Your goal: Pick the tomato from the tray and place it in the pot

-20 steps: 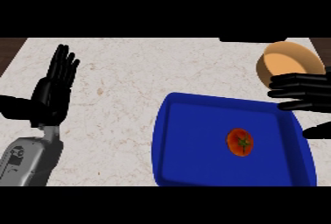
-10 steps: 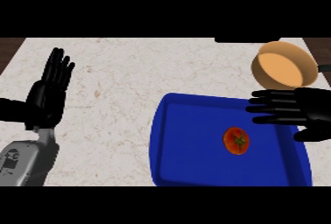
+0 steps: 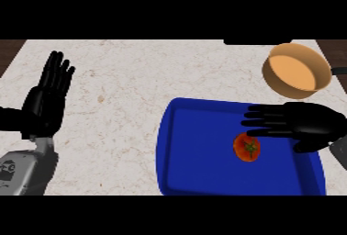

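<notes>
The tomato [image 3: 247, 147] lies in the blue tray [image 3: 196, 160]. Just above it the right hand [image 3: 308, 123] hovers with fingers spread, holding nothing. The pot [image 3: 296, 70] stands beyond. The left hand [image 3: 46, 98] rests open at the left.

The right hand [image 3: 308, 125] hovers flat with fingers extended leftward, while the left hand [image 3: 46, 100] rests open, fingers up.

open right hand [image 3: 308, 125] over blue tray [image 3: 186, 174], just above tomato [image 3: 247, 147]; pot [image 3: 296, 69] beyond
</notes>
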`<state>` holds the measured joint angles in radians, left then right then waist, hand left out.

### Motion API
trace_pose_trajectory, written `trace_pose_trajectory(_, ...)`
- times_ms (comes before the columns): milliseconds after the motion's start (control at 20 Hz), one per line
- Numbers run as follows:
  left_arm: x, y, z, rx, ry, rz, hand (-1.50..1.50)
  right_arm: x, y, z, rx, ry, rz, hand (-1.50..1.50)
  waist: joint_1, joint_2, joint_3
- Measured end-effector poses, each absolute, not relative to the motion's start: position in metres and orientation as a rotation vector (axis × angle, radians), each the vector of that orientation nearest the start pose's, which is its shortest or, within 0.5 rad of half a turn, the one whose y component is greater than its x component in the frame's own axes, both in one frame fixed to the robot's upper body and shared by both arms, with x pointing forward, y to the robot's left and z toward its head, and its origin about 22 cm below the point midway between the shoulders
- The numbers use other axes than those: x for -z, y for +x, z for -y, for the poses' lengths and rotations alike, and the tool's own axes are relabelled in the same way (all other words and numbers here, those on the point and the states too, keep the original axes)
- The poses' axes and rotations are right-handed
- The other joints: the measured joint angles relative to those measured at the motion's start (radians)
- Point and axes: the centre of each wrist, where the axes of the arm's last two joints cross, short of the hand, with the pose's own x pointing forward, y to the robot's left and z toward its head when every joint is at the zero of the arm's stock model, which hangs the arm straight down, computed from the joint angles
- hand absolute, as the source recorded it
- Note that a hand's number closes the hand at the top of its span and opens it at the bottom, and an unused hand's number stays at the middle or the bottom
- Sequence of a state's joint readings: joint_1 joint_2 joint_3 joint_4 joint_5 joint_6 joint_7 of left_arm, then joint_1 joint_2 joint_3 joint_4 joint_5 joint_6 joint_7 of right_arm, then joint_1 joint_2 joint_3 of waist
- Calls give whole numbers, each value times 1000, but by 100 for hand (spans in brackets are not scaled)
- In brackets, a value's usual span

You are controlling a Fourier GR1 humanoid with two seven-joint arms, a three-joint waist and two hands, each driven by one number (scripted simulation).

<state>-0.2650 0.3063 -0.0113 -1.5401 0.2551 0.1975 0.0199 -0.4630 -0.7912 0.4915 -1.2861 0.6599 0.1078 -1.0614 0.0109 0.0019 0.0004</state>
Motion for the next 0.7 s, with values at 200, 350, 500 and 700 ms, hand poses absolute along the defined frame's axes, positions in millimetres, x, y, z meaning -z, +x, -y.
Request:
trace_pose_trajectory(200, -75, 302, -270, -48, 111, 1766, 0, -75, 321, 300, 2538, -65, -2297, -150, -4, 0, 0)
trace_pose_trajectory(350, -79, 303, -269, -48, 107, 1766, 0, -67, 316, 295, 2505, -84, -2310, -150, -6, -1, 0)
trace_pose_trajectory(500, -76, 304, -268, -48, 110, 1764, 0, -67, 316, 299, 2500, -50, -2309, -150, -8, -1, 0)
trace_pose_trajectory(700, -77, 303, -264, -51, 107, 1766, 0, -51, 315, 292, 2519, -2, -2305, -150, -8, -2, 0)
